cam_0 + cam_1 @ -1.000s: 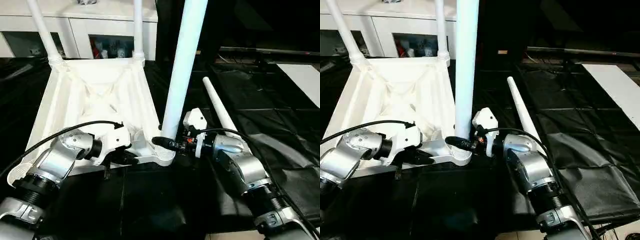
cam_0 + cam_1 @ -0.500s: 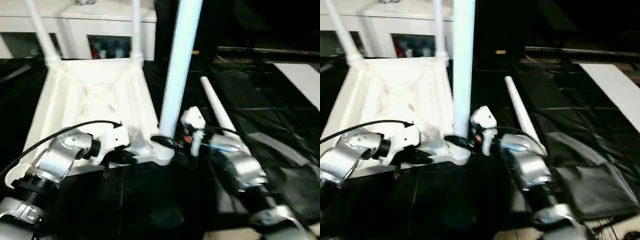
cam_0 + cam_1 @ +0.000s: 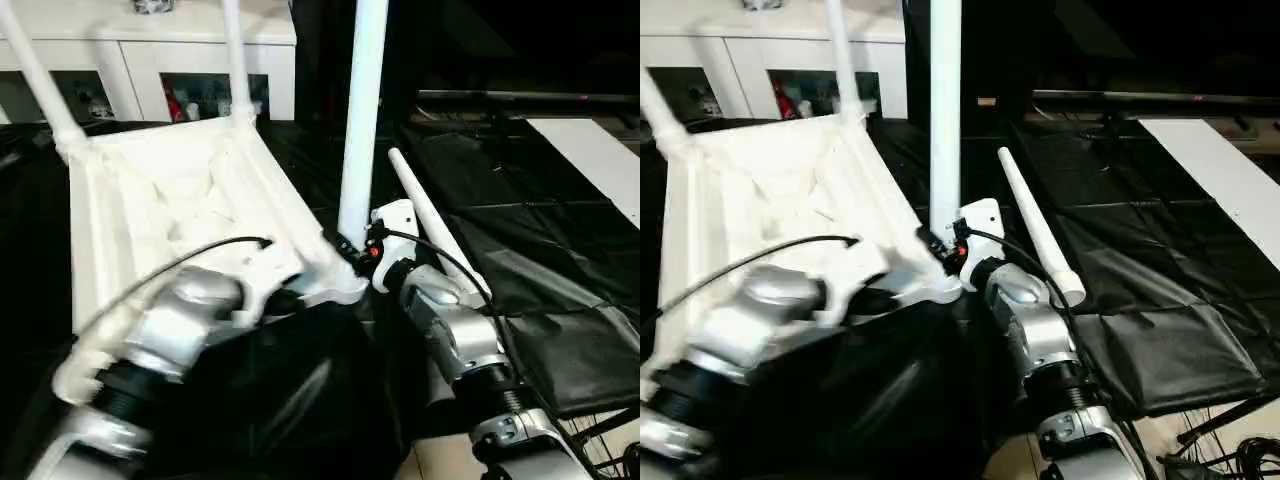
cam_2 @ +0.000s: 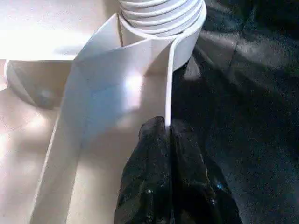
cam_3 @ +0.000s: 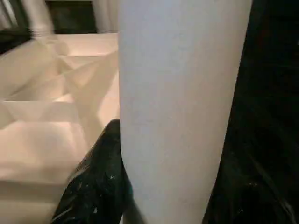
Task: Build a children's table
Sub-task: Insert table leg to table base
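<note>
Both grippers on the upturned tabletop.
Left gripper pinches its rim; right gripper clamps the upright leg at the corner socket.

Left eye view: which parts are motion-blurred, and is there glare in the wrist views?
Left eye view: the left forearm smears with motion blur, while the upright leg reads crisp. Left wrist view: glare washes out the tabletop rib. Right wrist view: the leg is soft, out of focus.

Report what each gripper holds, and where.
Left gripper pinches the tabletop rim near a corner socket; right gripper holds the upright leg near its base.
</note>
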